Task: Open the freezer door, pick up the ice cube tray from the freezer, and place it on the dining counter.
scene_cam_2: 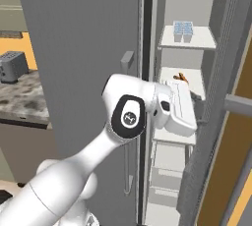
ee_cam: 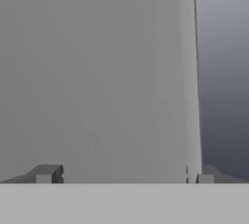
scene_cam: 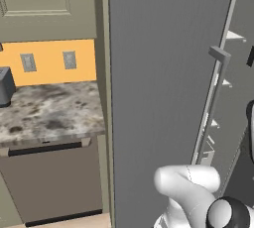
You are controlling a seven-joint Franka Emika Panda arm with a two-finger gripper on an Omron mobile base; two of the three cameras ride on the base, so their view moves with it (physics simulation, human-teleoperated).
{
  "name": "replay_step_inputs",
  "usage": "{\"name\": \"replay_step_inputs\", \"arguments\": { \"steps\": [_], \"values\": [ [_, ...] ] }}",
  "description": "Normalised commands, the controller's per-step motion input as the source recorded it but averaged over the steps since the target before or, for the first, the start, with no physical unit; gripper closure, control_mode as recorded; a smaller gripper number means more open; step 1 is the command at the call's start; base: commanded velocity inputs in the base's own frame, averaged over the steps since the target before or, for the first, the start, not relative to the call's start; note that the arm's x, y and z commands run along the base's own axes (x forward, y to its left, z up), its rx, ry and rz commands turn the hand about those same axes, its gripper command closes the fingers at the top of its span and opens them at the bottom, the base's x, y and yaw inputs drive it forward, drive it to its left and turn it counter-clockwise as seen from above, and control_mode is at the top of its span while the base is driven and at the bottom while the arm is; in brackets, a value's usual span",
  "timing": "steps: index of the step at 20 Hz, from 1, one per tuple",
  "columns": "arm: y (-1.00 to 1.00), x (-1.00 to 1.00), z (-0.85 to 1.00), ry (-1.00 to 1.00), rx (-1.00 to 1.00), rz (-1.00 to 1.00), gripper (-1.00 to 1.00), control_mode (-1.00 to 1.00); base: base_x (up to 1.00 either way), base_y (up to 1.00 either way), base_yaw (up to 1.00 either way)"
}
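the freezer (scene_cam_2: 179, 122) stands with its right-hand door (scene_cam_2: 216, 102) swung out, white shelves showing in the gap, while the left grey door (scene_cam_2: 83, 72) beside it is closed. the white arm (scene_cam_2: 123, 117) reaches into that gap at mid height, its hand near the middle shelf (scene_cam_2: 189, 80) and close to the open door's inner face. the ice tray (scene_cam_2: 182, 28), pale blue, sits on the upper shelf (scene_cam_2: 197, 41), above the hand and well apart from it. the jaws (ee_cam: 124, 179) are spread wide and grasp nothing; in the hand view their two light grey tips face a flat grey wall.

the likeliest trouble is the tight gap: the door is only partly swung out, and a wide sweep of the elbow or wrist could knock it, or catch the bar handle (scene_cam: 211, 108). the hand sits below the tray's shelf, so a straight rise risks striking the shelf edge from beneath; it probably needs to back out first. the tray is shallow and light, so jaws coming in too high or off-centre could push it deeper instead of gripping it. a small orange thing (scene_cam_2: 181, 77) on the middle shelf lies near the hand and could be swept off.
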Motion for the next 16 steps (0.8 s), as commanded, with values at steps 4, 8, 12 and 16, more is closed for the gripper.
{"name": "replay_step_inputs", "arguments": {
  "steps": [4,8,12,16],
  "values": [
    [-0.47,0.04,-0.01,0.0,0.0,0.0,-1.0,-1.0,0.0,0.0,0.0],
    [-0.44,0.0,-0.01,0.0,0.0,0.0,-1.0,-1.0,0.0,0.0,0.0],
    [-0.33,0.01,-0.03,0.0,0.0,0.0,-1.0,-1.0,0.0,0.0,0.0],
    [-0.27,0.05,-0.05,0.0,0.0,0.0,-1.0,-1.0,0.0,0.0,0.0]
  ]
}}
